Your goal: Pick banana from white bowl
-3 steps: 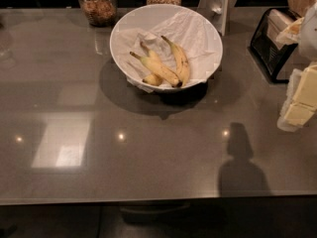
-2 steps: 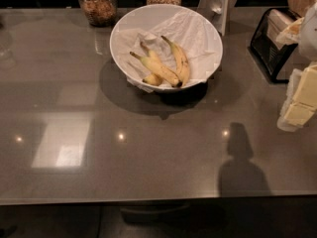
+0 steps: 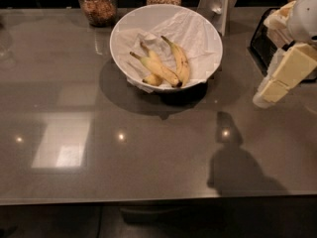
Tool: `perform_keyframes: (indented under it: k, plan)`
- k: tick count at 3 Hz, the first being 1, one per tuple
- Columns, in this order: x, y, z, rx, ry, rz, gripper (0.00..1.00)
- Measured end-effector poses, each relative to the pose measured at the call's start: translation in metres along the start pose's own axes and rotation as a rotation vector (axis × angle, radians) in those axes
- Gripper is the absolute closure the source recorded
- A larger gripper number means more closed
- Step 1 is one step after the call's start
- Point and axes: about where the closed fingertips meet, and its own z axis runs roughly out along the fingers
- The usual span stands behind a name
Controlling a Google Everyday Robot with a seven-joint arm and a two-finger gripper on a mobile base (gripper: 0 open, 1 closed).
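Several bananas (image 3: 161, 69) lie on crumpled white paper (image 3: 190, 31) inside the white bowl (image 3: 126, 29), which stands toward the back of the grey table (image 3: 148, 172). Two glass jars (image 3: 97, 4) stand just behind it. The gripper (image 3: 265, 97) hangs at the right edge, well apart from the bowl; it is fully open, and nothing shows in its grasp.
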Motion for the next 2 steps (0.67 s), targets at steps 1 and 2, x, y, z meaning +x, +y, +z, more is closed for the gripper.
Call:
perform_keyframes:
  k: [1,2]
  plan:
    - [-0.031,-0.024,0.016,-0.022,-0.150,0.056,0.00]
    - [-0.060,-0.047,0.037,-0.093,-0.222,0.118,0.00]
